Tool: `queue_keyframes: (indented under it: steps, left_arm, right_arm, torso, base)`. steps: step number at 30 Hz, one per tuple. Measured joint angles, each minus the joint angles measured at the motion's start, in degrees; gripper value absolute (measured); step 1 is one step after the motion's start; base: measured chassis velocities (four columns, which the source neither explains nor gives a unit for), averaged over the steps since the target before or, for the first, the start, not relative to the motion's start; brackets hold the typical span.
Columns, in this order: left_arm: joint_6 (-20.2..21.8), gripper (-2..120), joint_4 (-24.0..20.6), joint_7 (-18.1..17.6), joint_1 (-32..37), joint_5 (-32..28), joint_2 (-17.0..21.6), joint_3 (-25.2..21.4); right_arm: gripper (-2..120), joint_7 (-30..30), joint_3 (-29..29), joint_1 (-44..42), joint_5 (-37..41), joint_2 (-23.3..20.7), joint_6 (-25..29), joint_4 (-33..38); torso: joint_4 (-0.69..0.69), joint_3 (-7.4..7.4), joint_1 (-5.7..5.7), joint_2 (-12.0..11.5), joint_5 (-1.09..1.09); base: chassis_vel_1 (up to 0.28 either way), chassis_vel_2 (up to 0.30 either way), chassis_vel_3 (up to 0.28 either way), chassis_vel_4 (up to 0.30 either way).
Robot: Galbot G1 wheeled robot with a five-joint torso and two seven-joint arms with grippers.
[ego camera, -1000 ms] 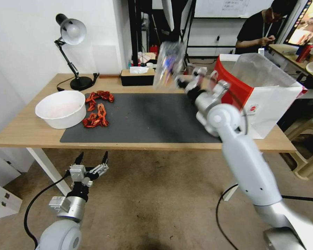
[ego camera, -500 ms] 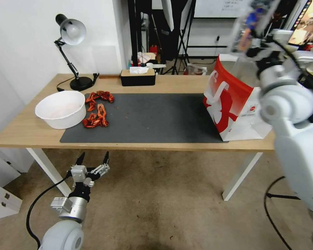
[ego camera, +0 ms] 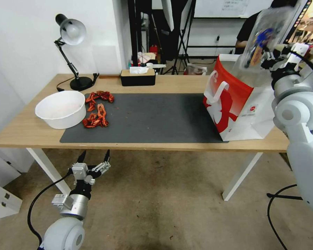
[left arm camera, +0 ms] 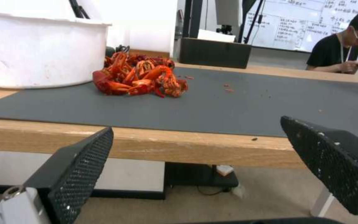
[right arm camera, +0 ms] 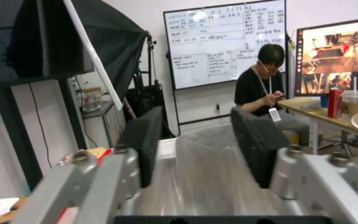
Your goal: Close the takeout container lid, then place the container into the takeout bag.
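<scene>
The lid-closing part looks done, judging by the two halves lying together; the step in hand is the release into the bag. The right hand [ego camera: 267,57] is opening to let go of the small clear plastic clamshell takeout container with a bright blue item and an orange-brown strip inside, its black pads standing apart in the right wrist view [right arm camera: 204,161]. In the head view the container is up in the air, tilted on edge, at about 1 o'clock, just above the open mouth of the large boxy red-and-white paper takeout bag [ego camera: 240,104], which stands at the 3 o'clock end of the wooden desk [ego camera: 24,133].

The next move calls for letting the box drop into the opening.

The left hand [ego camera: 94,162] hangs open and idle below the desk's front edge, at about 7 o'clock.
</scene>
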Motion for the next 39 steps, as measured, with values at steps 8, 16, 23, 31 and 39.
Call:
queue_keyframes:
  steps: [8, 16, 23, 31, 39]
  left_arm:
    - [0.74, 100, -0.69, 0.37, -0.65, -0.2, -0.18, -0.24]
    - [1.64, 100, -1.49, 0.86, -1.15, -0.37, -0.44, -0.29]
    - [1.96, 100, -1.86, -0.32, -0.93, 0.12, -0.53, -0.74]
    - [0.73, 100, -1.81, -0.53, -0.76, 0.11, -1.13, -0.53]
    - [-1.36, 100, -1.24, 0.57, 0.11, 0.22, -1.6, -0.01]
  right_arm:
    - [78, -4.38, -1.03, -3.9, -0.31, -1.01, 4.28, 3.64]
    - [100, -9.73, -0.5, -15.71, -1.77, -3.18, 7.73, 12.69]
    - [100, -14.43, 1.51, -26.11, -5.99, -3.2, 10.81, 20.14]
    - [100, -21.64, 4.18, -45.02, -18.04, 4.97, 21.24, 21.73]
    - [100, -24.53, 2.25, -55.43, -27.24, 12.42, 35.45, 14.97]
  torso:
    - [-0.01, 0.0, 0.0, 0.0, 0.0]
    - [-0.02, 0.0, 0.0, 0.0, -0.01]
    - [0.01, -0.01, 0.0, 0.01, -0.02]
    - [-0.01, -0.01, -0.01, 0.01, -0.02]
    - [-0.01, -0.01, -0.01, 0.01, 0.0]
  base:
    - [0.0, 0.0, 0.0, 0.0]
    - [0.0, 0.0, 0.0, 0.0]
    - [0.0, 0.0, 0.0, 0.0]
    - [0.0, 0.0, 0.0, 0.0]
    - [0.0, 0.0, 0.0, 0.0]
